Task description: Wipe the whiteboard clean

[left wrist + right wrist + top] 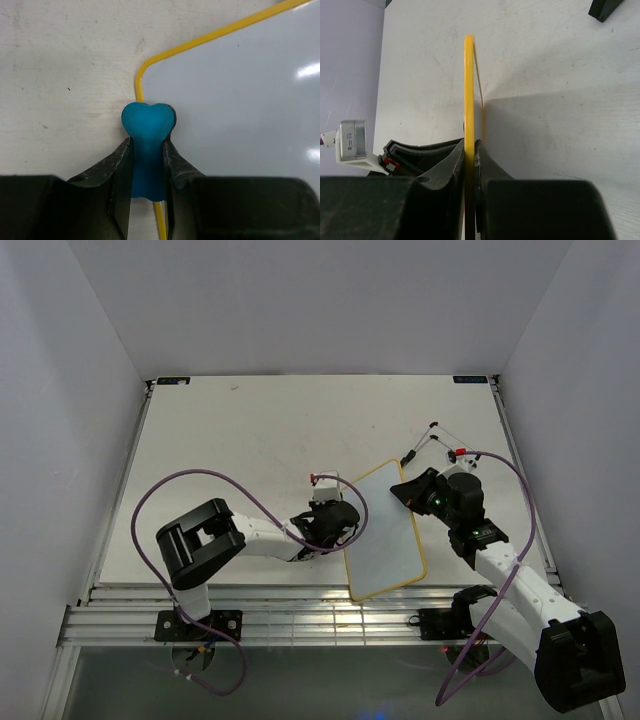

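Whiteboard [385, 530], yellow frame [468, 75] clenched in right pincer [470, 150], left pincer [146, 155] grasping teal eraser [147, 125] at board's far-left corner, eraser's lower end visible between fingers [120, 170]

Robot lab test cell: white table [250, 440] boxed by plain white walls [300, 300] at 9, 12, 3 o'clock; aluminium rails [300, 620] at 6.
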Tool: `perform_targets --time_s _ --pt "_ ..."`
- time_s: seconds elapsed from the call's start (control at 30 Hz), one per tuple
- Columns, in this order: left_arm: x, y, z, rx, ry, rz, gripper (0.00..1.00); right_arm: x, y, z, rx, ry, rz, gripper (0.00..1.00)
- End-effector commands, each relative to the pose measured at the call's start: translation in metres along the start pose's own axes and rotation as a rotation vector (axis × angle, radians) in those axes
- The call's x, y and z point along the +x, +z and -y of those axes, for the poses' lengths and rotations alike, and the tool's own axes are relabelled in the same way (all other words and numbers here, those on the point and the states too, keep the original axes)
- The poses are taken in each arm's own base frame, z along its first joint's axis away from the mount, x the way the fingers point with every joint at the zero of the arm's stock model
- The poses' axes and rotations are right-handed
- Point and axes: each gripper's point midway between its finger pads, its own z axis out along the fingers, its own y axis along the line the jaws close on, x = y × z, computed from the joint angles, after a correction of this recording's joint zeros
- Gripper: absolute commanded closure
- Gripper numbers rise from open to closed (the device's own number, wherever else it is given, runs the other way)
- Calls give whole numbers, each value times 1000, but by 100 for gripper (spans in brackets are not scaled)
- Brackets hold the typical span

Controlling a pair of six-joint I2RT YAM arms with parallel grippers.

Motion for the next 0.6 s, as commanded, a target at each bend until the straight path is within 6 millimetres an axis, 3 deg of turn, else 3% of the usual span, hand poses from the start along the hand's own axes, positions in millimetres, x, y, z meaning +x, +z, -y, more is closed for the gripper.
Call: perform_targets --time_s 0.0,0.2,0.27,0.3,0.33,0.4,0.43,0.47,0.5,0.57 --pt "67 -34 33 155 55 -229 100 -33 -6 -62 -206 39 83 92" --pt "63 -88 76 357 64 -256 100 -33 -1 -54 -174 30 89 92" --pt "65 -99 73 376 75 -266 100 -34 1 -53 -166 24 90 92" --pt "51 -111 75 404 58 -248 100 -34 3 -50 -156 9 88 92" --pt "50 -116 62 392 67 -244 100 -36 4 -51 -150 -3 94 92" --pt "29 -122 42 347 90 -191 100 -34 8 -43 -111 -26 75 92" --pt "0 -127 33 322 131 -103 100 -35 9 -40 -97 -54 74 92" --pt "-17 -127 28 280 152 -75 100 -37 10 -41 -95 -69 77 92" --pt "-32 -119 10 207 178 -56 100 -36 13 -37 -77 -80 66 92" --pt "-56 -120 9 257 273 5 100 -41 14 -37 -63 -118 75 92"
